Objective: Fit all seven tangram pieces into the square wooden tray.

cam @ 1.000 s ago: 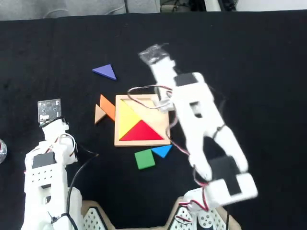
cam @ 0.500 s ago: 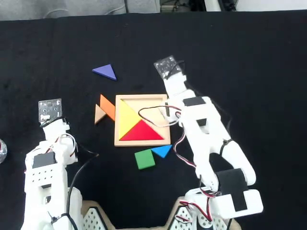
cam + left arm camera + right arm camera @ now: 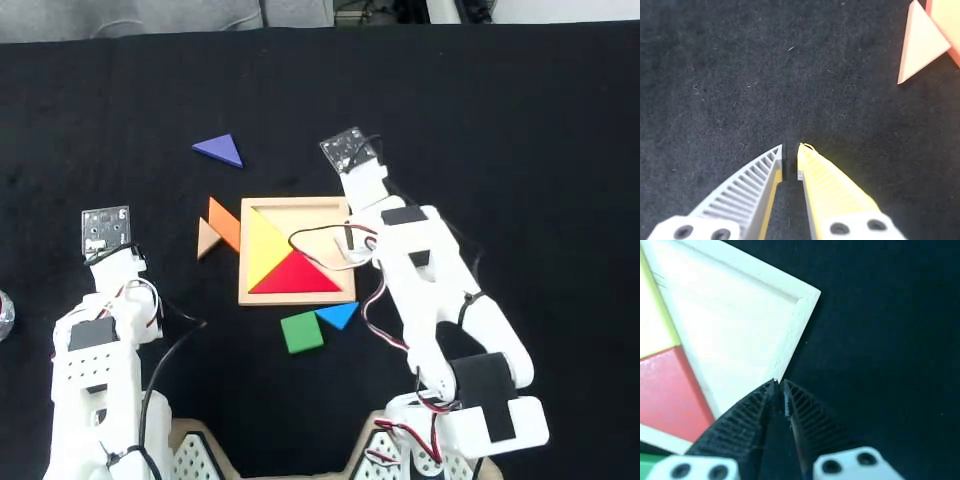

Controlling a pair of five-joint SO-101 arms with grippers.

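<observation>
High view, clock bearings taken from the square wooden tray (image 3: 300,214), which lies near the middle of the black worktop (image 3: 520,130). Two pieces seated in it: yellow triangle (image 3: 262,250) against the 9 o'clock wall, red triangle (image 3: 297,273) against the 6 o'clock wall, the two touching along one edge; the 12-to-3 o'clock part of the tray floor is bare wood. Loose pieces: purple triangle (image 3: 219,150) at 11 o'clock, well apart; orange piece (image 3: 225,224) and tan triangle (image 3: 207,240) at 9 o'clock, touching each other, just beside the tray; green square (image 3: 301,332) and blue triangle (image 3: 338,314) at 6 o'clock, side by side, just below the rim. Right gripper (image 3: 779,384): jaws together, a hairline gap at most, nothing held; tips sit over the tray rim about midway along the 3 o'clock side, contact not discernible. Left gripper (image 3: 790,150): jaws almost closed, narrow slit between tips, empty, over bare cloth at about 8 o'clock, near the tan triangle.
</observation>
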